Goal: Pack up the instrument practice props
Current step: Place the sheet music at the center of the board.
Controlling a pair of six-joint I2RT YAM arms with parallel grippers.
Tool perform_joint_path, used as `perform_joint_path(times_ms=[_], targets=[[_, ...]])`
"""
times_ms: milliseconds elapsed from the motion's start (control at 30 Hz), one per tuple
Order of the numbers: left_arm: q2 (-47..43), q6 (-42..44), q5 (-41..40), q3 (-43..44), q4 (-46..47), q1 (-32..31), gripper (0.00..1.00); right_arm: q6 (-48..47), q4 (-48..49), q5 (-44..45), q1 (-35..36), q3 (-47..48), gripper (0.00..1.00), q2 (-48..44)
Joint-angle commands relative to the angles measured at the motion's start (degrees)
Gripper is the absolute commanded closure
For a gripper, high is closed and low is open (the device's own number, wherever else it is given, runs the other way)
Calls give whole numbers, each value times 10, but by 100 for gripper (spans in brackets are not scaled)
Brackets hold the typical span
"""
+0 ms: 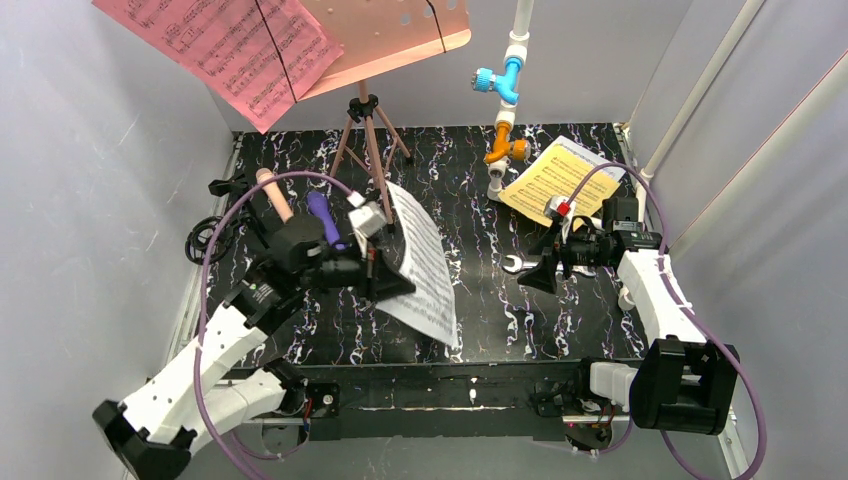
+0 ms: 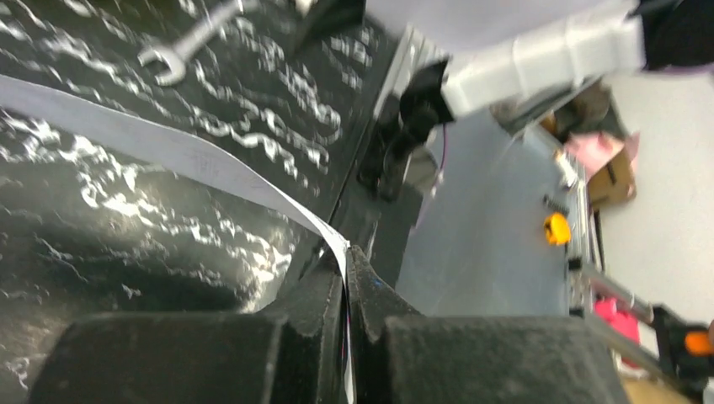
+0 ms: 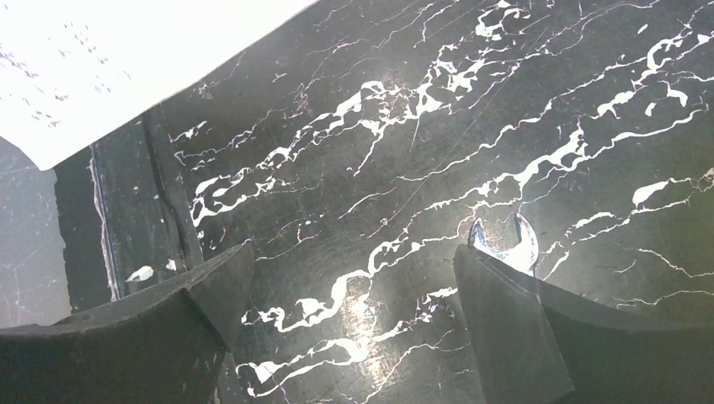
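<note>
Bare table (image 1: 500, 320) lies nearer than the wrench (image 1: 512, 264). The white sheet (image 1: 425, 270) walls its left; the valved pipe (image 1: 503, 122) stands behind.

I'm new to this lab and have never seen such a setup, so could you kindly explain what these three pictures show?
These are two robot arms bolted at the near edge of a black marbled table. The wide picture looks down from above and behind them; the other two come from a camera on each wrist. The left fingers are shut on a white music sheet. The right fingers are open and empty, close to a silver wrench. Also there: a yellow sheet, a peach microphone, a purple microphone, a pink sheet on a salmon music rest, and a white pipe with valves.
</note>
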Motion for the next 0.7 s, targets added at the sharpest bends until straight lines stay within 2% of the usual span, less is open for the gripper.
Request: perform_joint_path(times_ms=[0,133,300,433,600,667], targets=[[32,142,-114,74,-192,-94,100,-60,-47,-27,-3,28,2,6],[89,206,-212,119,-311,-156,100,-102,-77,-34,-2,32,2,9],[144,260,-296,151,-403,-192,100,-212,-143,-53,7,33,2,13],[154,273,-304,148,-411,-196,100,-258,-163,-61,13,32,2,16],[162,268,-273,144,-390,-198,100,-250,-157,-71,25,35,2,28],[162,265,-260,142,-377,-199,100,-242,-154,-81,58,31,2,35]])
